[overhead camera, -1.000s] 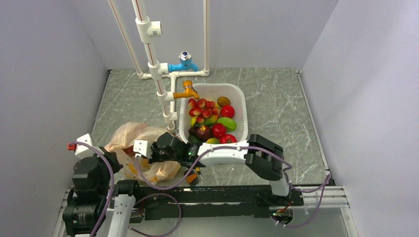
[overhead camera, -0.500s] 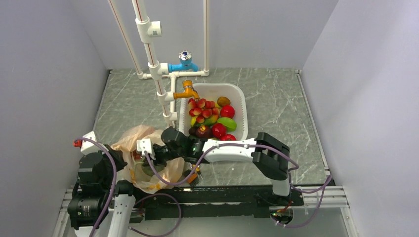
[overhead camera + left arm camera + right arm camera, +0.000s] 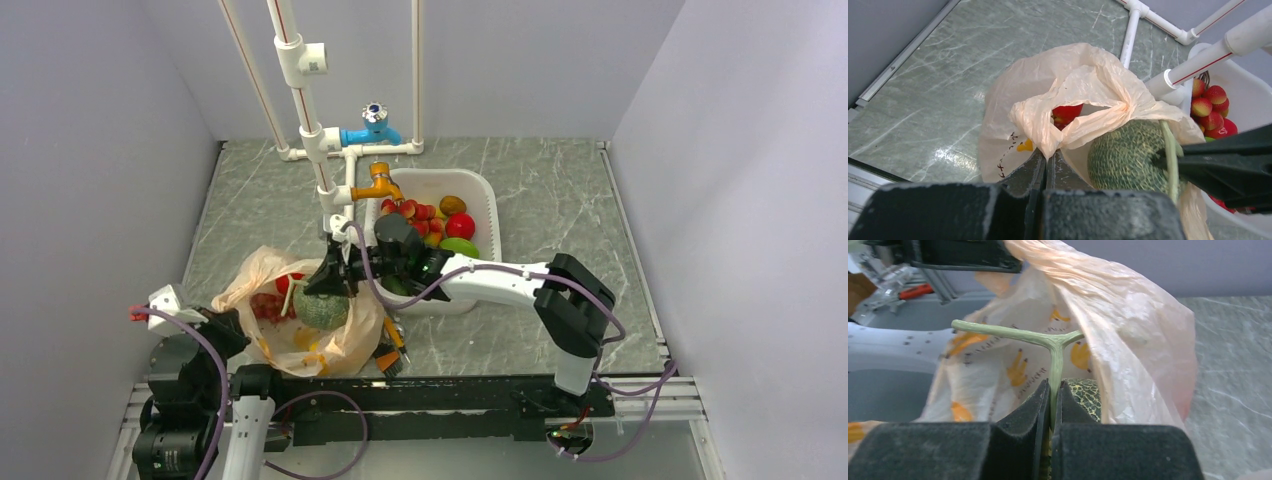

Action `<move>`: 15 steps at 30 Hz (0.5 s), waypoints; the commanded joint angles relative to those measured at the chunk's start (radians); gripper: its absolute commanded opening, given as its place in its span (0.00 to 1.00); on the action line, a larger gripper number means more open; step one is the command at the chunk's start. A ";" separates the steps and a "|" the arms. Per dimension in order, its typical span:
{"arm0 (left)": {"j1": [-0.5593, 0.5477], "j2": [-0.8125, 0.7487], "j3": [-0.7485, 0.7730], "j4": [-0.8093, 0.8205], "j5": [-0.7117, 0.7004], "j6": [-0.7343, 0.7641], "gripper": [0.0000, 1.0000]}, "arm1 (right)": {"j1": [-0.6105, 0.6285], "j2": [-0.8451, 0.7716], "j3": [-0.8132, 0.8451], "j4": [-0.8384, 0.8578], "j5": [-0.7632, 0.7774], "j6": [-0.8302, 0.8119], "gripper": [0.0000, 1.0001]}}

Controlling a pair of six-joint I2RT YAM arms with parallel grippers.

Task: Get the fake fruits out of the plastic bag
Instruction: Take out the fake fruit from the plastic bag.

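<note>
Left pincer [image 3: 1045, 159], right pincer [image 3: 1052, 390]: both closed.

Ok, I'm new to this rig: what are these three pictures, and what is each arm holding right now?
Two robot arms sit at the table's near edge. The overhead picture looks down from behind them; the other two come from cameras on each wrist. The left fingers are shut on the rim of the plastic bag. The right fingers are shut on the pale stem of the netted melon, at the bag's mouth. Red grapes lie inside. The white basin beside it holds other fruit.
</note>
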 commanded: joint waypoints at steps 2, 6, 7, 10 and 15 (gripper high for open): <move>-0.002 0.010 -0.003 0.029 -0.039 -0.051 0.00 | 0.022 -0.116 -0.028 0.182 -0.120 0.114 0.00; -0.002 0.039 -0.028 0.053 0.000 -0.048 0.00 | 0.022 -0.088 -0.013 0.347 -0.241 0.294 0.00; -0.001 0.044 -0.035 0.059 0.012 -0.047 0.00 | 0.023 -0.077 -0.011 0.399 -0.258 0.342 0.00; -0.002 0.052 -0.051 0.045 0.033 -0.053 0.00 | 0.015 -0.073 -0.013 0.493 -0.263 0.448 0.00; -0.002 0.026 -0.120 0.056 0.071 -0.056 0.00 | -0.034 -0.153 -0.046 0.504 -0.185 0.489 0.00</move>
